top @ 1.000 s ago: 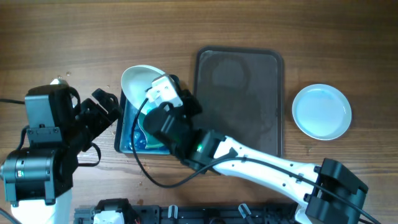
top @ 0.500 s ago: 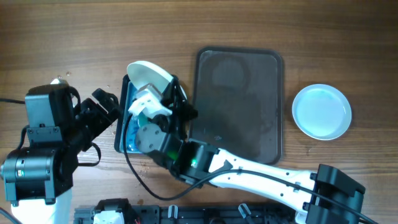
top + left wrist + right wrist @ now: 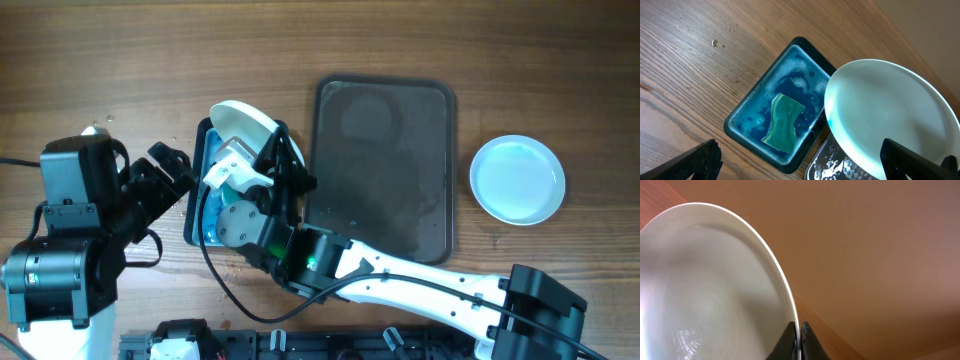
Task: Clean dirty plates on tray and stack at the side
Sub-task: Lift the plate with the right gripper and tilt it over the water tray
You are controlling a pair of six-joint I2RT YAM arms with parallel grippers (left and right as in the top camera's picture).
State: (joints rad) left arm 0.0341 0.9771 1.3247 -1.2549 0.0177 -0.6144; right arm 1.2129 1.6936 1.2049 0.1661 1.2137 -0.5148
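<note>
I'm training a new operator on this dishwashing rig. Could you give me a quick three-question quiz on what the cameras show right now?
1. True or false: the right gripper is shut on the rim of a white plate.
2. What lies in the blue basin? A) a green sponge B) a fork C) a cup
3. Fill in: in the overhead view, the second plate rests on the table to the ___ of the tray.
Key: 1 true; 2 A; 3 right.

R pincer [image 3: 799, 331] tipped plate [image 3: 243, 123] steeper over basin [image 3: 790, 80].
</note>
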